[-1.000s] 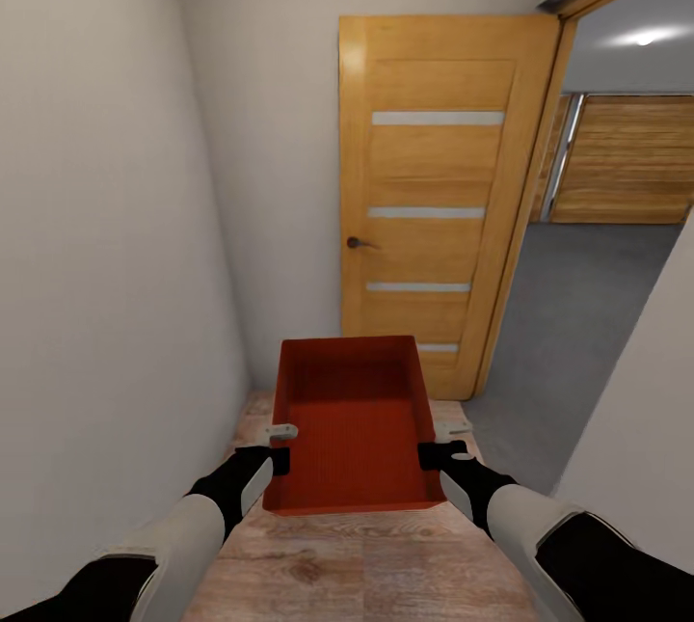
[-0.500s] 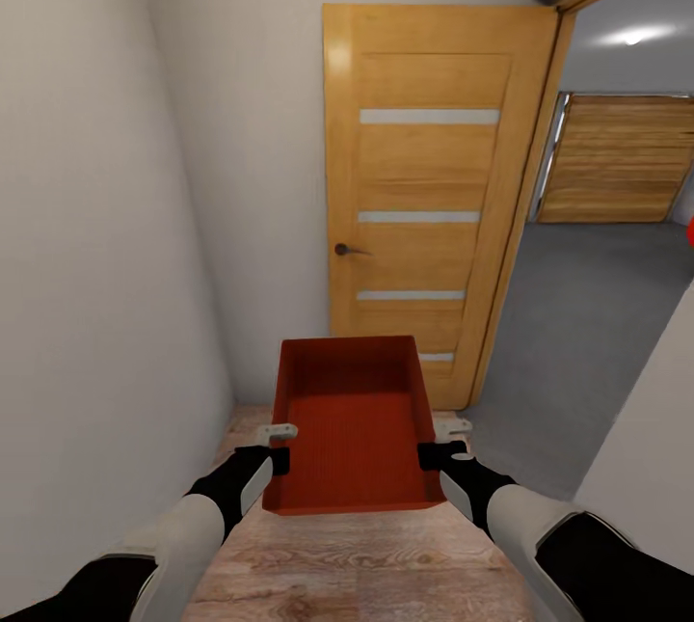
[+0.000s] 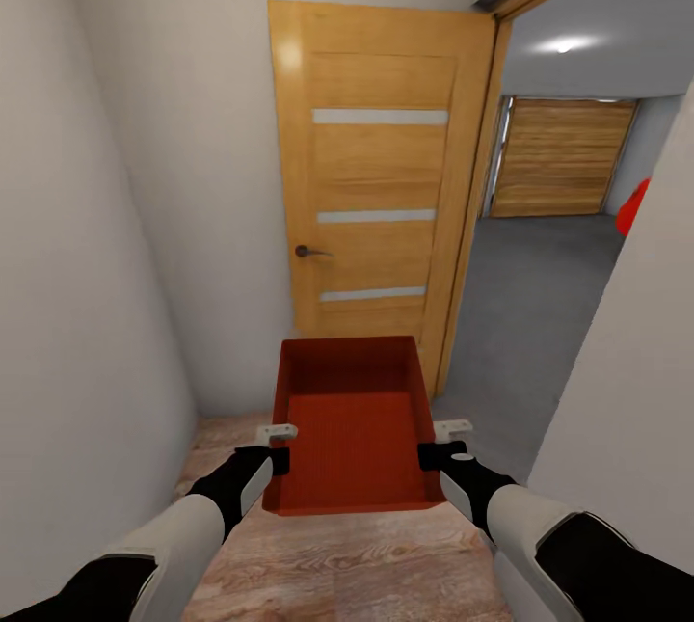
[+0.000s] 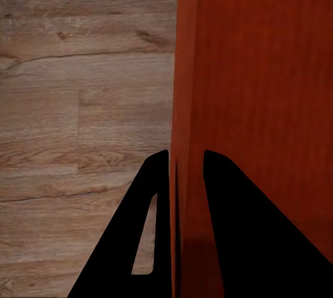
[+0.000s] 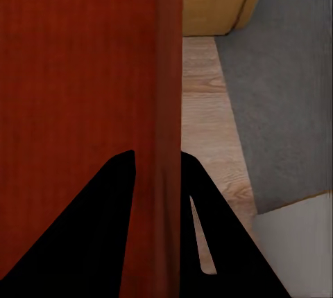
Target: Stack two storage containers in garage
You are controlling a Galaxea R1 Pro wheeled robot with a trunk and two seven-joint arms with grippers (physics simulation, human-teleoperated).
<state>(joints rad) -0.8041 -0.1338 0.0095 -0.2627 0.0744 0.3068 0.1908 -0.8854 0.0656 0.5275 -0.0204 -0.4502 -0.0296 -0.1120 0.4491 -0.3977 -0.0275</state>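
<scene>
The red bin (image 3: 351, 429) is carried between both hands, long axis pointing ahead, above the wood floor (image 3: 337, 574). The left hand (image 3: 277, 446) pinches its left wall, the right hand (image 3: 439, 442) its right wall, forearms angled inward toward the bin. Beyond the open door (image 3: 376, 193), the garage floor (image 3: 540, 284) lies ahead to the right

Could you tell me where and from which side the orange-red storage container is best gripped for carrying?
By its two long side walls, one gripper from each side, pinching the rim. The storage container has plain straight, thin walls and no handles. That is how it is held now: the left gripper and right gripper each straddle a wall, which seems balanced.
</scene>
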